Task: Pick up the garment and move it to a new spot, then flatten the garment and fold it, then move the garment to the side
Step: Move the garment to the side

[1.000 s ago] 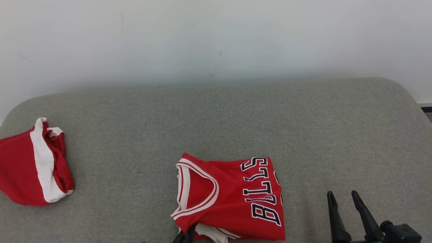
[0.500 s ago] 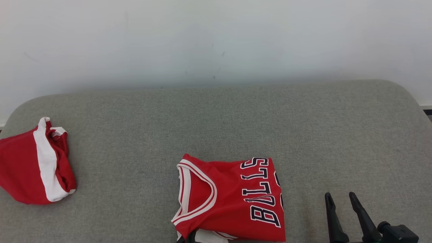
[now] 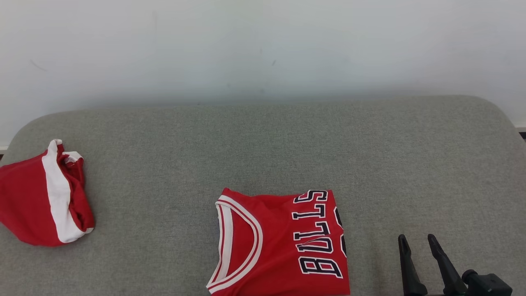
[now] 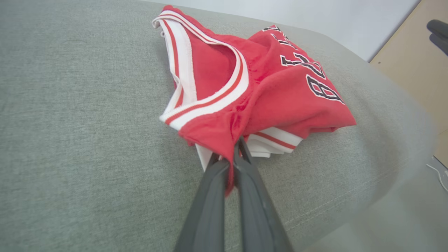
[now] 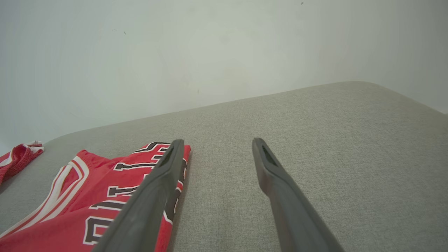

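The garment, a folded red jersey (image 3: 283,242) with white trim and dark lettering, lies on the grey cushion near its front edge. In the left wrist view my left gripper (image 4: 229,154) is shut on the jersey's (image 4: 280,94) near corner, with red cloth pinched between the fingers and the corner lifted a little. My right gripper (image 3: 416,239) stands open to the right of the jersey, holding nothing. In the right wrist view the jersey (image 5: 70,210) lies just left of the gripper (image 5: 217,141).
A second red and white garment (image 3: 41,197) lies bunched at the cushion's left end. The grey cushion (image 3: 287,144) runs wide, with a white wall behind. Its rounded front edge and beige floor (image 4: 413,70) are close to the jersey.
The jersey lies flatter. The left gripper's tips have dropped below the head view's bottom edge. The right gripper has barely moved.
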Controlling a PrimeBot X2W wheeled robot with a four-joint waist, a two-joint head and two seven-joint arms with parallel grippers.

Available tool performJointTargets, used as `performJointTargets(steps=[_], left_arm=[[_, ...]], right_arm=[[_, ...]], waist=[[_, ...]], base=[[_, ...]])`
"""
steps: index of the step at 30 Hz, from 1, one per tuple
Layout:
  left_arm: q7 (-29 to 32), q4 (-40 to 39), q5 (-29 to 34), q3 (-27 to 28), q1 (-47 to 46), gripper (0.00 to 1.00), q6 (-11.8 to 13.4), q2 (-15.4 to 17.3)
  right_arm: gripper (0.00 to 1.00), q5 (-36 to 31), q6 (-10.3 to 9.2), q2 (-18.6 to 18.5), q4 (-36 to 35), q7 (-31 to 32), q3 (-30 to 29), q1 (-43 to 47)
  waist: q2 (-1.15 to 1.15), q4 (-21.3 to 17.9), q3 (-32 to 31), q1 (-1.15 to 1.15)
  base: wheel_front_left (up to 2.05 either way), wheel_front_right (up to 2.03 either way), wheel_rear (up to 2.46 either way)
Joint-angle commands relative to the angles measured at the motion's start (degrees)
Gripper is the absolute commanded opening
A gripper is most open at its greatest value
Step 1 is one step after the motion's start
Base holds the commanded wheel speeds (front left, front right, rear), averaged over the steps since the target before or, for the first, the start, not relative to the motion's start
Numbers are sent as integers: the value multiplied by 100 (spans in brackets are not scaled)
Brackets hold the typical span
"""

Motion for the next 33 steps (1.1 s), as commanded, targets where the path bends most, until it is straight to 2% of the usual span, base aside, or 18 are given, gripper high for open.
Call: performJointTargets(steps=[1, 2, 3, 4, 5, 16, 26, 33], left_arm=[[-1, 23, -22, 0, -22, 0, 8, -3], [-1, 22, -18, 5, -34, 7, 8, -5], [-1, -13, -7, 34, -49, 42, 8, -10], [-1, -78, 14, 74, -65, 82, 8, -15], [-1, -150, 41, 106, -70, 100, 8, -18], [-1, -1173, 227, 941, 135, 100, 13, -101], [-1, -1535, 399, 2186, 170, 100, 243, -149], [-1, -1669, 629, 2825, 148, 100, 338, -94]], right_arm=[[100, 39, -14, 1, 15, 0, -32, -8], [100, 35, -14, 6, 21, 0, -34, -3], [100, 30, -14, 11, 24, 0, -38, 3], [100, 26, -14, 14, 28, -1, -40, 6], [100, 23, -14, 17, 35, -1, -41, 7], [100, 35, -14, -9, 41, 0, -57, -4], [100, -8, -14, -17, 5, -1, -78, 58], [100, -94, -14, -41, -60, 0, -73, 106]], waist=[[0, 17, 7, 0], [0, 26, 10, 0], [0, 36, 12, 0], [0, 44, 13, 0], [0, 49, 12, 0], [0, 48, -50, 0], [0, -7, -154, 0], [0, -25, -209, 0]], base=[[0, 0, 0], [0, 0, 0], [0, 0, 0], [0, 0, 0], [0, 0, 0], [0, 0, 0], [0, 0, 0], [0, 0, 0]])
